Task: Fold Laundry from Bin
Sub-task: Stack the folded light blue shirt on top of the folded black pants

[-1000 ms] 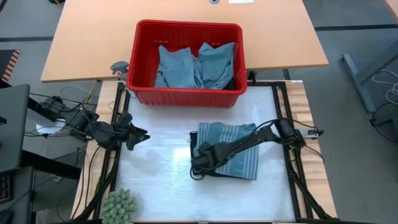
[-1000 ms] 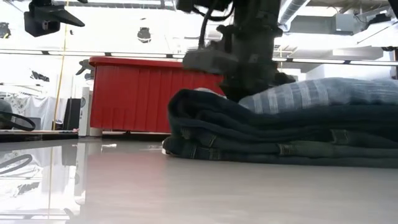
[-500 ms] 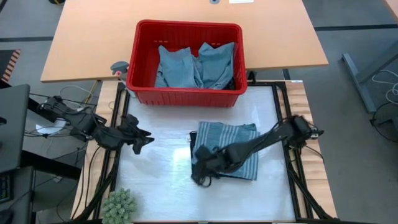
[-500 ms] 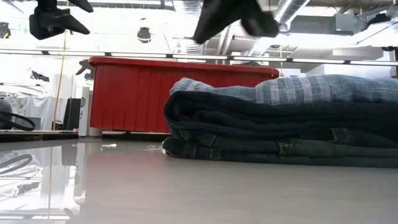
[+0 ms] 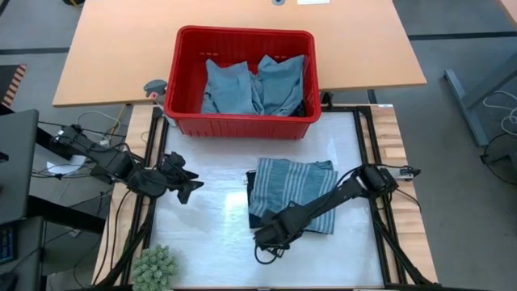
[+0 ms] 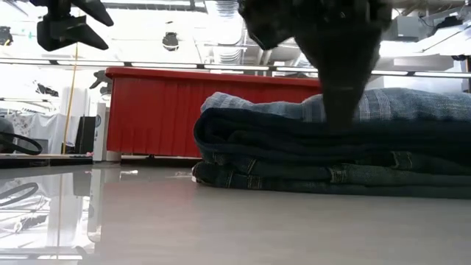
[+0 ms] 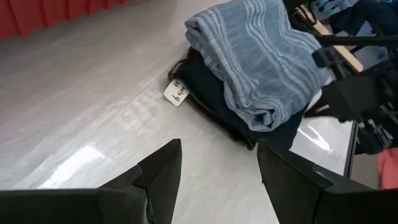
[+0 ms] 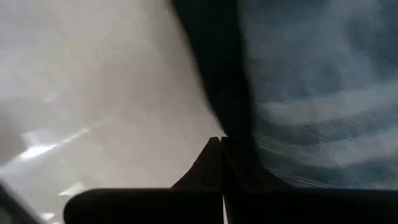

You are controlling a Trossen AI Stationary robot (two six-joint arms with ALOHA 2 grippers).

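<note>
Your right gripper (image 5: pixel 271 237) is sitting at the front left corner of the folded pile, its fingers (image 8: pixel 219 163) pressed together with nothing between them, right at the edge of the dark garment (image 5: pixel 257 217). The striped grey-blue garment (image 5: pixel 298 192) is lying folded on top of that dark one in the middle of the white table (image 5: pixel 210 234), in front of the red bin (image 5: pixel 240 123). A small white tag (image 7: pixel 177 93) is sticking out at the pile's edge. The bin is holding more light blue laundry (image 5: pixel 254 84), crumpled inside it. Your left gripper (image 5: pixel 184 181) is hovering above the table's left side, well apart from the pile, with its fingers (image 7: pixel 163 173) standing apart and gripping nothing. A green spiky plant (image 5: pixel 153 267) is sitting at the table's front left corner.
</note>
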